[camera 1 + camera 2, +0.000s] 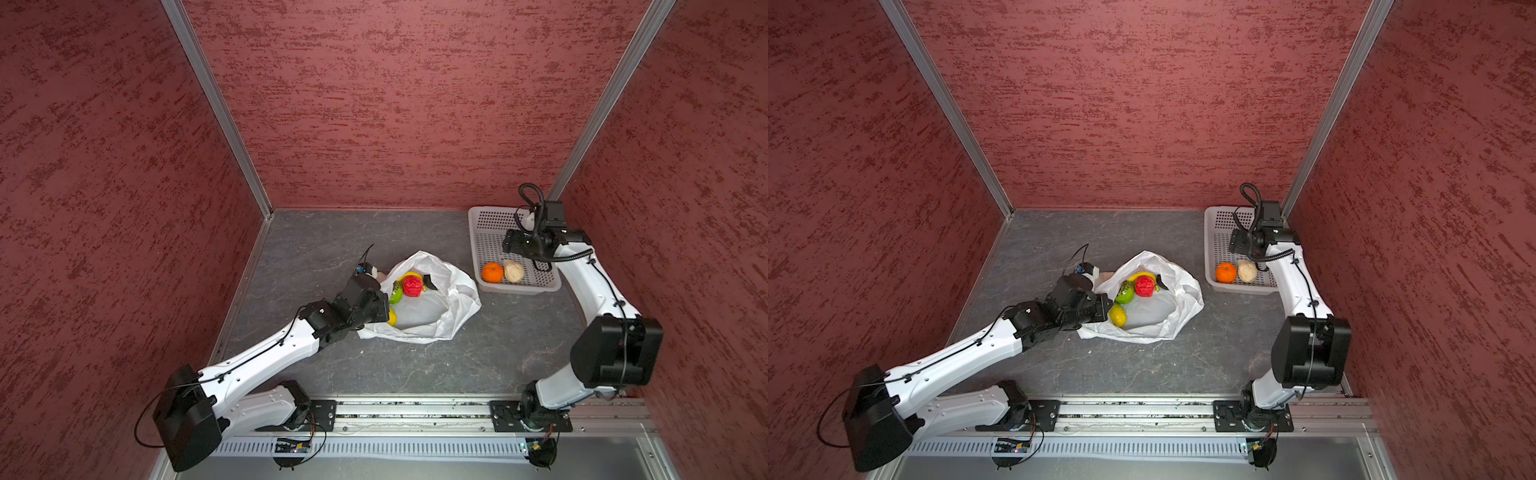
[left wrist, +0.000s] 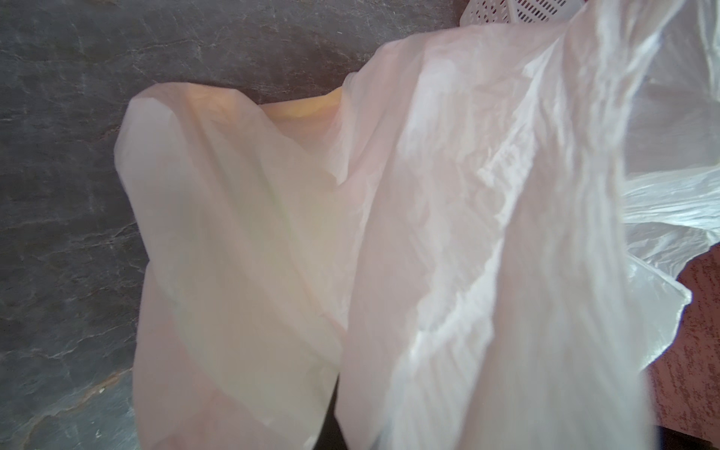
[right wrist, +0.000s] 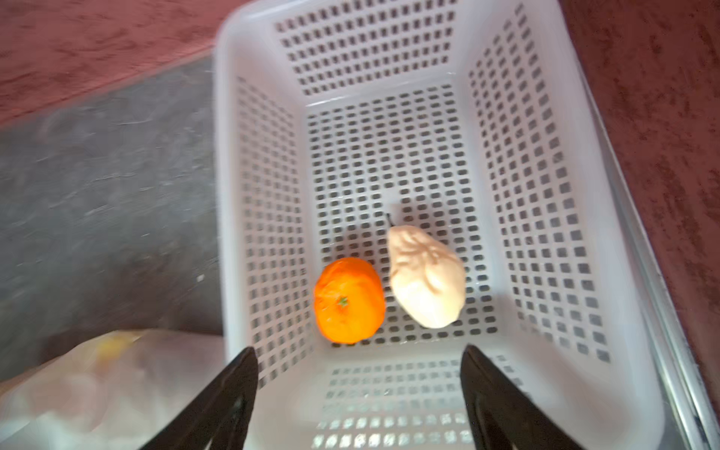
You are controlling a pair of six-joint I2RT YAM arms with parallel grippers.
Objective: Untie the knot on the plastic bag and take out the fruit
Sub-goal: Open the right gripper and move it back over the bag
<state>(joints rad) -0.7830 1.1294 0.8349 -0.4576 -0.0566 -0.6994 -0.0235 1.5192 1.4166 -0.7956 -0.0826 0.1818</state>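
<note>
2 fruits, orange and beige fruit, lie side by side in the basket at right in both top views, my right gripper spread empty above. I see my left gripper pinched on the plastic bag, centre frame, red berry inside.

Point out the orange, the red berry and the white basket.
orange [image 3: 348, 300]: right wrist view, middle of its peel.
red berry [image 1: 412, 286]: in a top view, centre of its bumpy surface.
white basket [image 3: 537, 187]: right wrist view, perforated side wall.
</note>
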